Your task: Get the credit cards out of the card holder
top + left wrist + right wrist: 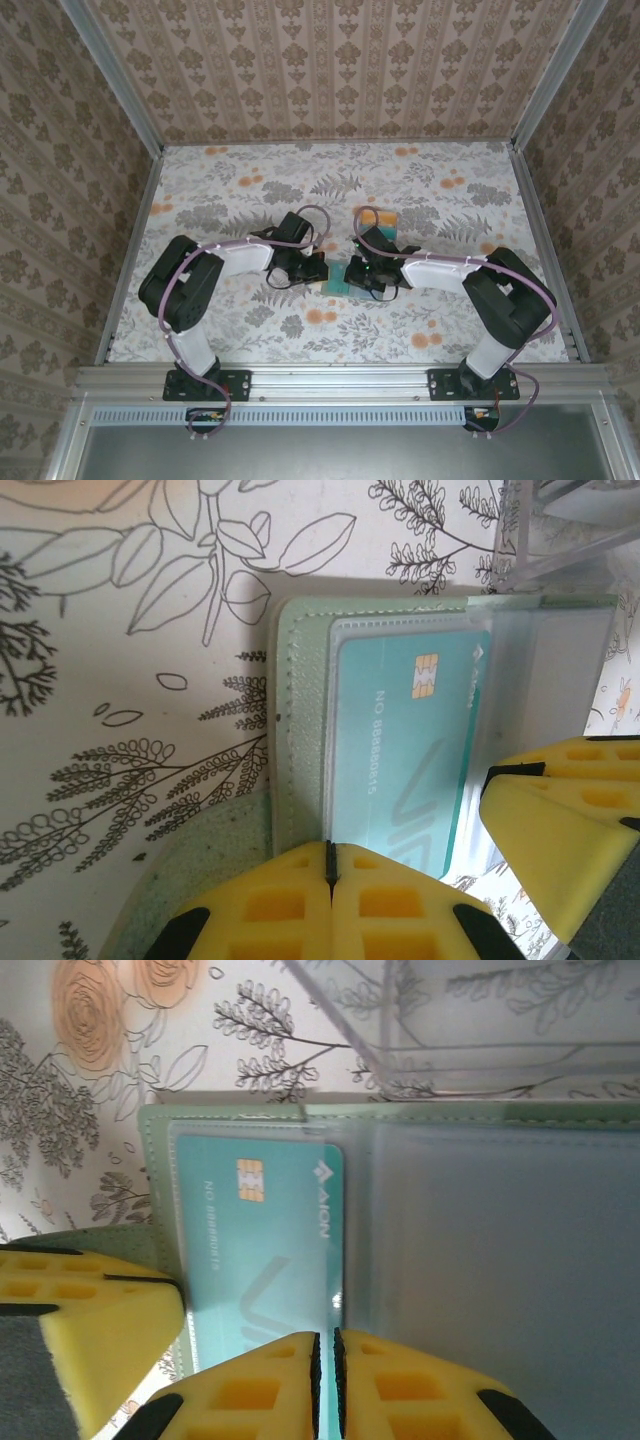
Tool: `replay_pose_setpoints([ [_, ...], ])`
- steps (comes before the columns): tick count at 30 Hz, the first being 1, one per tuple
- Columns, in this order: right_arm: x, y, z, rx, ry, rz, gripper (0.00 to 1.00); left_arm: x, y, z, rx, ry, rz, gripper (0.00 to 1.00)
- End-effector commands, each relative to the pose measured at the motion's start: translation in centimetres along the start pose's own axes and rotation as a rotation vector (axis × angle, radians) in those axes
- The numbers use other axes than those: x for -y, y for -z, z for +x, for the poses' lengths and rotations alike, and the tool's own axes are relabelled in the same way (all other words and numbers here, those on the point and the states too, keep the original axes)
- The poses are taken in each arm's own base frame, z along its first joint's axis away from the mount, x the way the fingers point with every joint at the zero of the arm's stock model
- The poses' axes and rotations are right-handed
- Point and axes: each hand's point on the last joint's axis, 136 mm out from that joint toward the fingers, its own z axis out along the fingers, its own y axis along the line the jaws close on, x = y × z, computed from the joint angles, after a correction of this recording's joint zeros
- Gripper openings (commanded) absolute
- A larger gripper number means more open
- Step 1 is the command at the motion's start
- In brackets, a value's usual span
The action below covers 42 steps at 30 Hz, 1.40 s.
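Observation:
The card holder (300,720) lies open on the table, sage-green with a grey-blue inner face (500,1260). A teal credit card (400,750) with a gold chip sits in its clear pocket. My left gripper (330,865) is shut, pinching the holder's near edge by the pocket seam. My right gripper (326,1360) has its jaws almost together on the near edge of the teal card (260,1250). From above, both grippers (318,270) (362,272) meet over the holder (340,278) at mid-table.
An orange-and-teal card stack (378,218) lies just beyond the holder. A clear plastic piece (480,1050) stands right behind the holder. Each wrist view shows the other gripper's yellow finger (560,820) (80,1330) close by. Patterned walls enclose the table.

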Motion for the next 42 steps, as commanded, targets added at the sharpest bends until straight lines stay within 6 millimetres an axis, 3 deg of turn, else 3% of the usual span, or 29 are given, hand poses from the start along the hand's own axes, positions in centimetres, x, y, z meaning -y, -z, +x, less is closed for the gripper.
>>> replay_pose_setpoints([
  [1,0.9,-0.8,0.6,-0.029,-0.032,0.007,0.17,-0.3,-0.2,0.3,-0.016,-0.015,-0.023,0.0],
  [28,-0.4,-2.2,0.9,-0.068,-0.049,-0.074,0.19,-0.3,-0.7,0.8,-0.038,-0.012,-0.02,0.0],
  [36,-0.5,-2.3,0.9,-0.073,-0.051,-0.076,0.13,-0.3,-0.7,1.0,-0.042,-0.015,-0.02,0.0],
  [42,-0.1,-1.9,0.9,-0.065,-0.041,-0.057,0.04,0.3,0.9,0.0,0.001,-0.016,-0.015,0.0],
])
